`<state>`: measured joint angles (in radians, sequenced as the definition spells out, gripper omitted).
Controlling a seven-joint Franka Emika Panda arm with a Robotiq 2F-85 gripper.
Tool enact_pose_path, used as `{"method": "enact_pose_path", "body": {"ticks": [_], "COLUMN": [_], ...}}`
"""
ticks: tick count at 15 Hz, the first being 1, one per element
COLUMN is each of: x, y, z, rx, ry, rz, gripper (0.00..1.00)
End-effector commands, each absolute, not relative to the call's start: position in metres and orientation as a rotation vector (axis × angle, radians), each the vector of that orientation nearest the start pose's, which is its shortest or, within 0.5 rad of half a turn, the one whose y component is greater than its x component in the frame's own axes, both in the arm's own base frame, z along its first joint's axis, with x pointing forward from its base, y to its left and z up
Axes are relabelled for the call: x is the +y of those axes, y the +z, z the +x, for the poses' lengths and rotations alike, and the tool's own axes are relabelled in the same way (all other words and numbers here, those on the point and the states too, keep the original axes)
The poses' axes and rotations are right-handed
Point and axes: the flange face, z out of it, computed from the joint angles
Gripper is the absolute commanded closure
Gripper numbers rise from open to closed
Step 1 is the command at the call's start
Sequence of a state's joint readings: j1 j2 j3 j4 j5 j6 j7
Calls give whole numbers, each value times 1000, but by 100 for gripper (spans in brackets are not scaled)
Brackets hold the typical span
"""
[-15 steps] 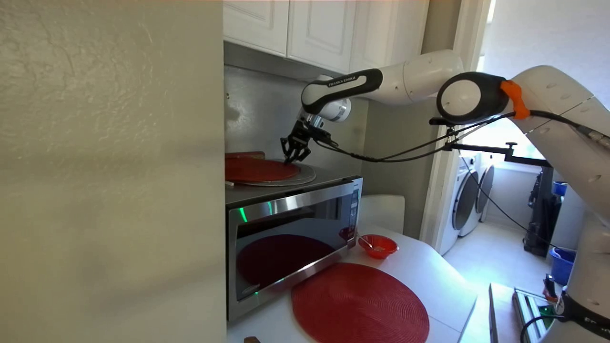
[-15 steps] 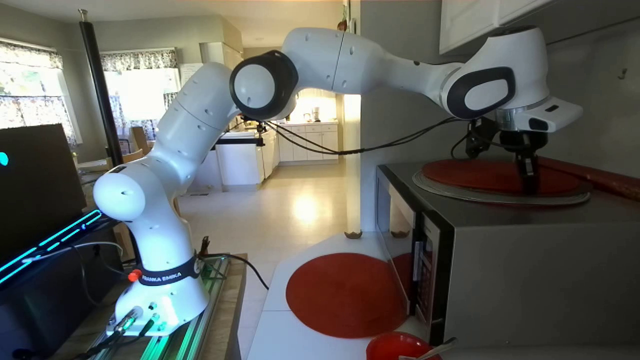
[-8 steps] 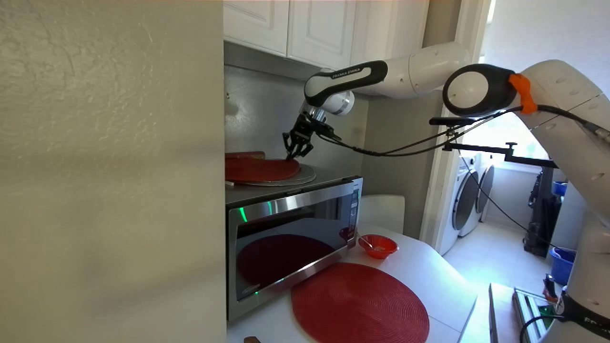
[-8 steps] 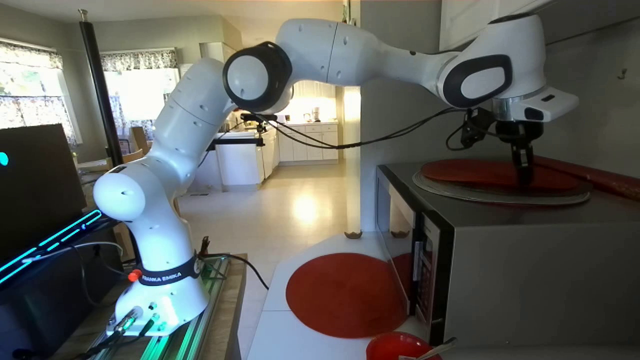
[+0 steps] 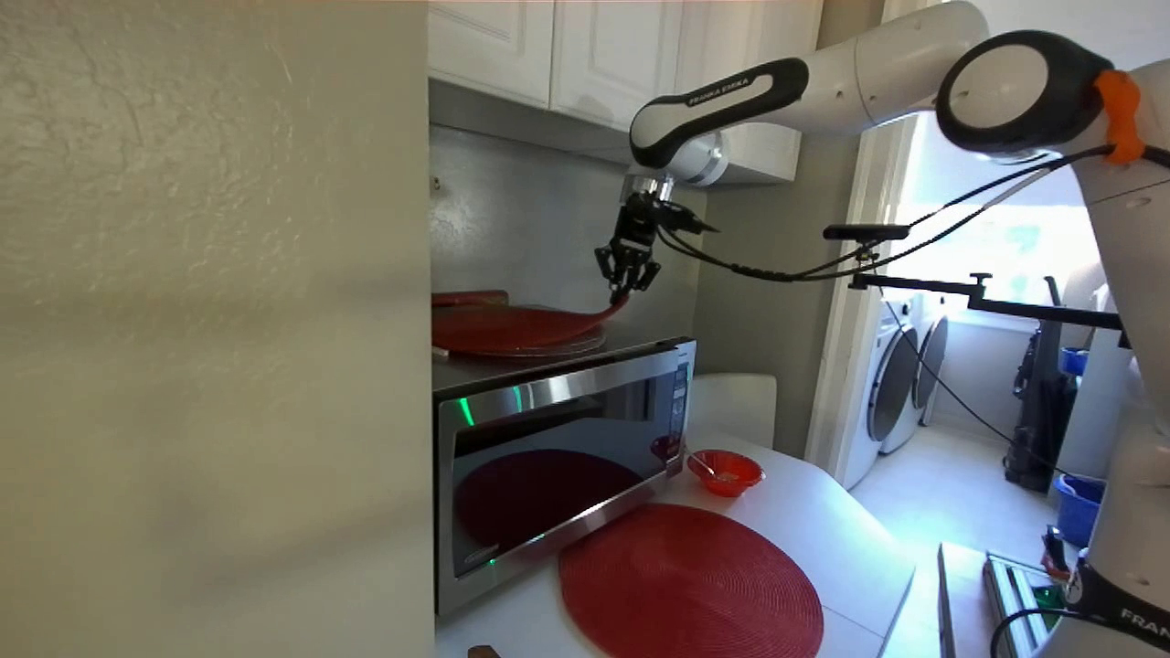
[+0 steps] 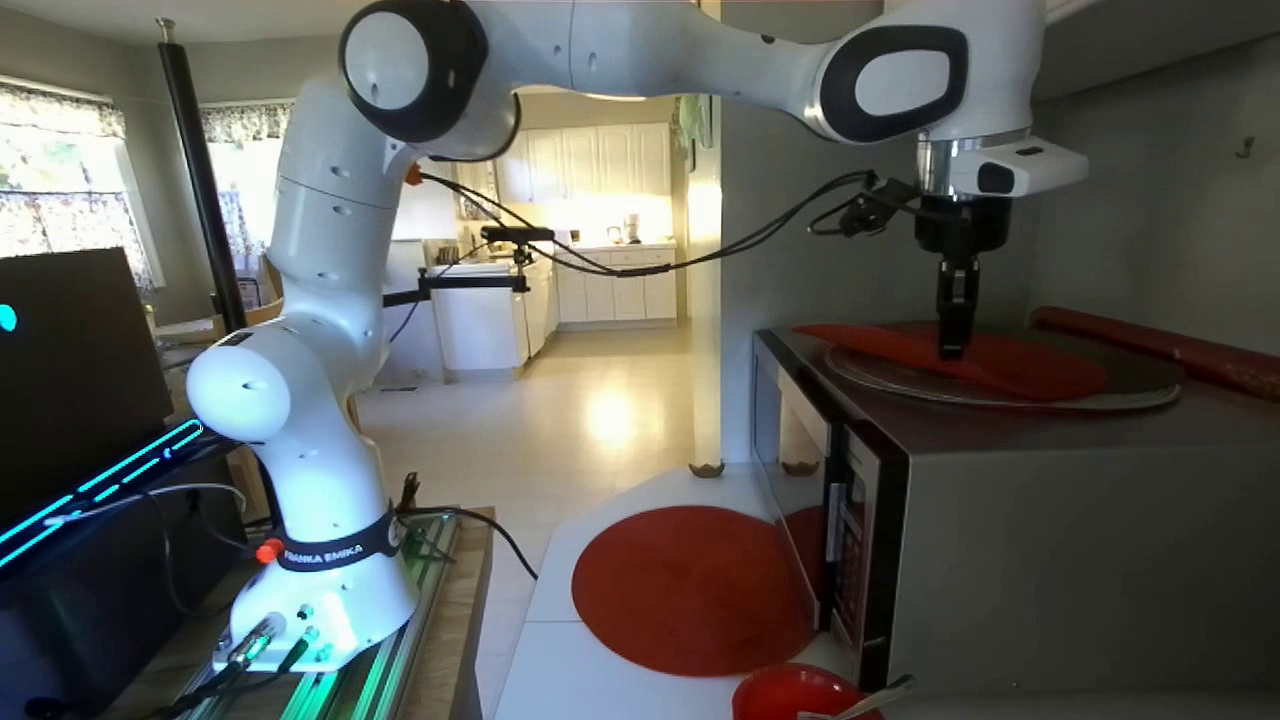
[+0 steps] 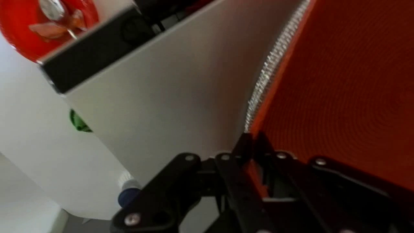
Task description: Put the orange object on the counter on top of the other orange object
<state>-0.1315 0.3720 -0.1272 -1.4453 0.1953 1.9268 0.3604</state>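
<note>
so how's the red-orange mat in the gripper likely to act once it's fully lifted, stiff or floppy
Probably floppy: in an exterior view the red-orange mat bends upward toward the gripper while its far part lies low. It looks thin, so it is likely light for its size. Pinched only at one edge, it may droop or swing once lifted.

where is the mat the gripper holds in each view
In an exterior view: held mat left of centre; red bowl lower right of it.
In an exterior view: held mat at right; red bowl at bottom edge.
Wrist view: held mat at right; red bowl top left.
Shared landmark: red bowl.
</note>
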Motion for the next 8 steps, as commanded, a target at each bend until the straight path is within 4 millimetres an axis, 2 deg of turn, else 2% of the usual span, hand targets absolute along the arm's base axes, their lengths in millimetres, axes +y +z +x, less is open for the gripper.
{"method": "enact_pose_path", "body": {"ticks": [1,8], "x": [-143,-120], "y": [493,472], "z": [600,506], "rx": [849,460], "ry": [-11,165], "rz": [-2942,-3070], "gripper": [98,98]}}
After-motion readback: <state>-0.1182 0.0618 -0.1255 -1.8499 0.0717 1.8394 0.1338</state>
